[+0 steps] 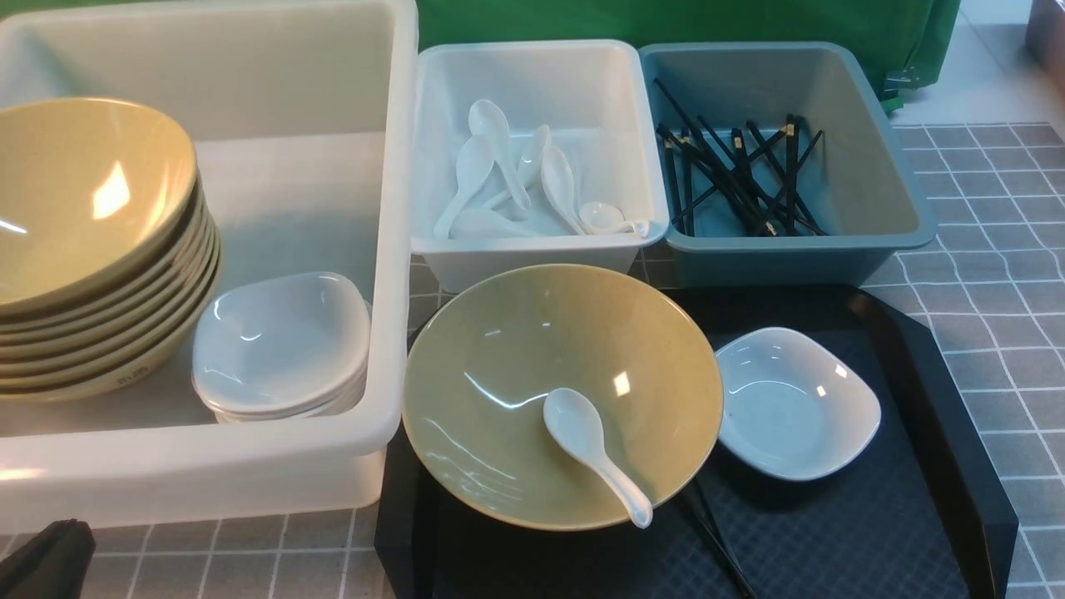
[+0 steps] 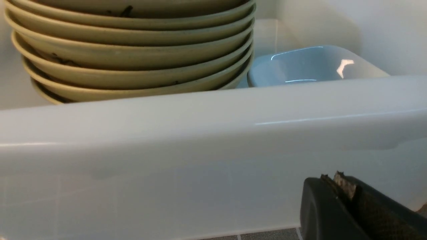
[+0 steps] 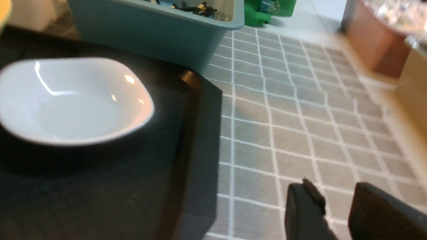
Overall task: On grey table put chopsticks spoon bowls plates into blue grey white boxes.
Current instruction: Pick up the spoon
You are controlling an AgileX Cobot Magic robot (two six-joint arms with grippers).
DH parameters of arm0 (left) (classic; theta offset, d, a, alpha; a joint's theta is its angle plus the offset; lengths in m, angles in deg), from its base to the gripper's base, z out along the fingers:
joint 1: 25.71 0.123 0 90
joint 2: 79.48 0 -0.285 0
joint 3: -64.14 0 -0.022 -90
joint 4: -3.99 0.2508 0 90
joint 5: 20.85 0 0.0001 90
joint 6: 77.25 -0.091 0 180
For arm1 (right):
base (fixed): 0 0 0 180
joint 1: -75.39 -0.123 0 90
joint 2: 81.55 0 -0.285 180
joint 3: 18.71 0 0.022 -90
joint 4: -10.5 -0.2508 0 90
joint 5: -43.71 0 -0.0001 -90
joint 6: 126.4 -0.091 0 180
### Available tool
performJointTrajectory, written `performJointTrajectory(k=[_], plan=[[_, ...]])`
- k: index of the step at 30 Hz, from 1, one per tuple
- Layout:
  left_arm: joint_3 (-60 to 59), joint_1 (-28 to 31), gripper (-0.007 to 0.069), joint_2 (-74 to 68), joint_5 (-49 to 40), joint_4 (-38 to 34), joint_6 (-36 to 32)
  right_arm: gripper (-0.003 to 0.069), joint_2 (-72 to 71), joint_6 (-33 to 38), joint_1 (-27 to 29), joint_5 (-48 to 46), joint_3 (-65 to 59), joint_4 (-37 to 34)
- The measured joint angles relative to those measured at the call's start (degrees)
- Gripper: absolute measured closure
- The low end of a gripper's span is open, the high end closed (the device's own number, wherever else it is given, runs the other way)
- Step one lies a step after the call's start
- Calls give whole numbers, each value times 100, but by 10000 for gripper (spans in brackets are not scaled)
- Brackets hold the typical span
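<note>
Take the middle of the front view as the dial's centre. A large translucent white plastic box (image 1: 391,249) fills the 9 o'clock side of the grey gridded table (image 1: 990,274). Inside it, a stack of wide glossy beige bowls (image 1: 91,249) leans at the box's 9 o'clock end. A stack of small rounded-square white plates (image 1: 279,341) sits just beside the bowls, at their 4 o'clock.

At 12 o'clock stands a small white plastic box (image 1: 541,58) holding several glossy white soup spoons (image 1: 507,166). Just beside it, at 2 o'clock, a blue-grey plastic box (image 1: 899,183) holds a heap of thin black chopsticks (image 1: 732,175).

A black octagonal textured tray (image 1: 915,358) lies at 5 o'clock. On it sits a single beige bowl (image 1: 499,374) with one white spoon (image 1: 595,453) lying inside, handle toward 5 o'clock. A lone white plate (image 1: 795,403) sits just beside the bowl at its 3 o'clock. Thin black sticks (image 1: 720,541) poke out from under the bowl at its 5 o'clock.

The left gripper (image 1: 46,557) sits low at 8 o'clock, outside the large box's near wall. Its wrist view shows the fingers (image 2: 320,206) pressed together with nothing between them. The right gripper (image 3: 335,193) shows only in its wrist view. Its jaws stand partly apart and empty above bare table, just off the tray's edge.
</note>
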Motion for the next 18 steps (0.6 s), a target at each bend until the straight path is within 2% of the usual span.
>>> performJointTrajectory(k=[10,14,18], plan=[[-6,0,636,0,583,116,0,421,0,160,0,751,0,34],[-6,0,636,0,1465,115,0,421,0,146,0,1240,0,34],[-6,0,636,0,3086,115,0,421,0,-48,0,2882,0,34]])
